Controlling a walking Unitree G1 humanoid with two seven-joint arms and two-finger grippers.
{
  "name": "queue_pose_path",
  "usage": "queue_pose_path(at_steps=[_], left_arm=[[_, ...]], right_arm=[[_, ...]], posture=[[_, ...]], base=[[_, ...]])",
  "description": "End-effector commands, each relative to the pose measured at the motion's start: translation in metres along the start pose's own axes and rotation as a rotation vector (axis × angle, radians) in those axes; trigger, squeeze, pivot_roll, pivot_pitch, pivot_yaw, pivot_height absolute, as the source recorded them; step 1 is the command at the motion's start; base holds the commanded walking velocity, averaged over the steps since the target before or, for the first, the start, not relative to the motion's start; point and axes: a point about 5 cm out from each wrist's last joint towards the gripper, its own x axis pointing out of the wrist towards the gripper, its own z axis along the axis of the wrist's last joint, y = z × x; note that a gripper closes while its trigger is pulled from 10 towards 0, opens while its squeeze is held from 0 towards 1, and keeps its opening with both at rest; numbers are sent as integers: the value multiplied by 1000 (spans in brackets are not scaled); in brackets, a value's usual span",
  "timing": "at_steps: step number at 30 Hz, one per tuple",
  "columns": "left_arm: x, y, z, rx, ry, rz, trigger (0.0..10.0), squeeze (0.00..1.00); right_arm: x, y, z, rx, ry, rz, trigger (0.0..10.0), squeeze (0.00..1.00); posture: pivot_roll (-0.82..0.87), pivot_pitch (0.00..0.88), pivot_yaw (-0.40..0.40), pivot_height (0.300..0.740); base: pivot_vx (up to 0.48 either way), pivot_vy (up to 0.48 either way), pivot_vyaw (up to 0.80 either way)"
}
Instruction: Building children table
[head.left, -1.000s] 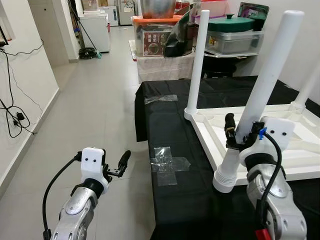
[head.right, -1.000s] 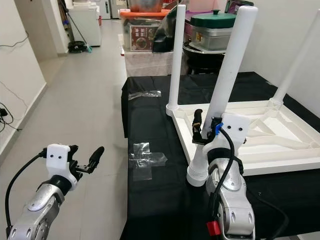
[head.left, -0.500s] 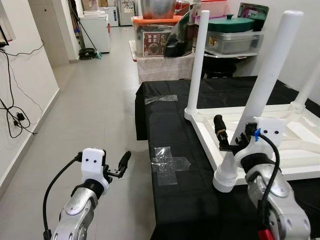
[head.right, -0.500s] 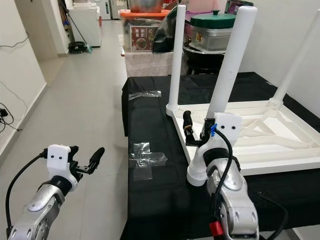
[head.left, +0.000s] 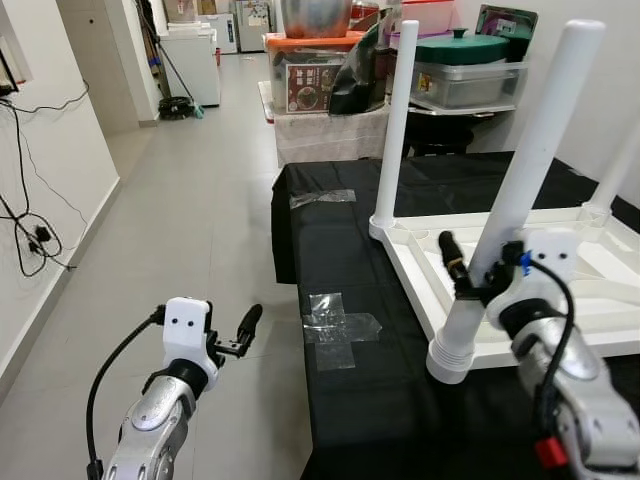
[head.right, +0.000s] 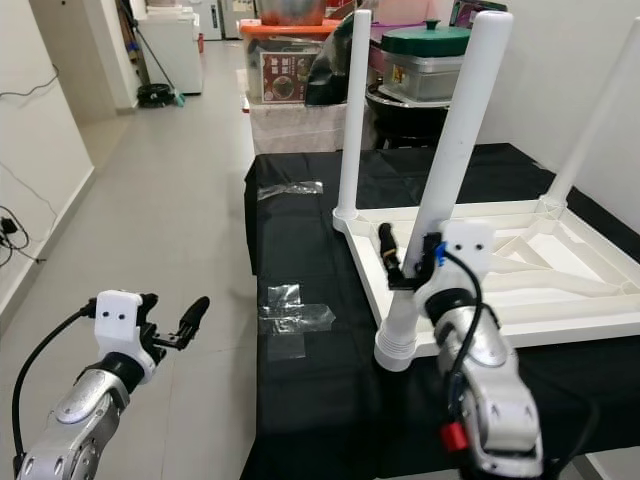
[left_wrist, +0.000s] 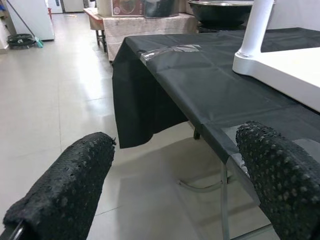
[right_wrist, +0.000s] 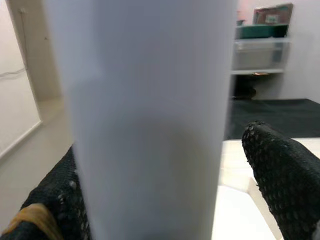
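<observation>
Since a moment ago my right gripper (head.left: 468, 277) has turned a little at the near leg (head.left: 512, 195), its fingers straddling the tube low down, one black finger (right_wrist: 285, 182) on each side; they look spread around it, not yet squeezing. That leg stands tilted at the near corner of the upturned white table (head.left: 600, 250), which lies on the black cloth (head.left: 340, 280) ahead of my gripper. I judge the leg a light, stiff, smooth plastic tube, likely slippery, so I would grip it low, just above its ribbed collar (head.left: 452, 355). My left gripper (head.left: 243, 330) hangs open over the floor, well apart from the table.
</observation>
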Motion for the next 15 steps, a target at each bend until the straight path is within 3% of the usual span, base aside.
queue_pose_path(at_steps=[1, 9, 11, 15], left_arm=[[0, 0, -2, 0, 7, -4, 10000, 0], [0, -1, -2, -1, 8, -11, 10000, 0], [0, 0, -2, 2, 10, -14, 10000, 0], [0, 0, -2, 4, 11, -17, 10000, 0]], right_arm=[[4, -7, 3, -8, -8, 21, 10000, 0], [2, -4, 7, 32, -18, 70, 10000, 0], [-1, 3, 7, 62, -17, 146, 10000, 0], [-1, 0, 6, 59, -5, 183, 10000, 0]], posture=[[-17, 0, 18, 740], [-14, 0, 22, 740], [-14, 0, 27, 740], [-14, 0, 29, 740]], base=[[0, 0, 0], [0, 0, 0], [0, 0, 0], [0, 0, 0]])
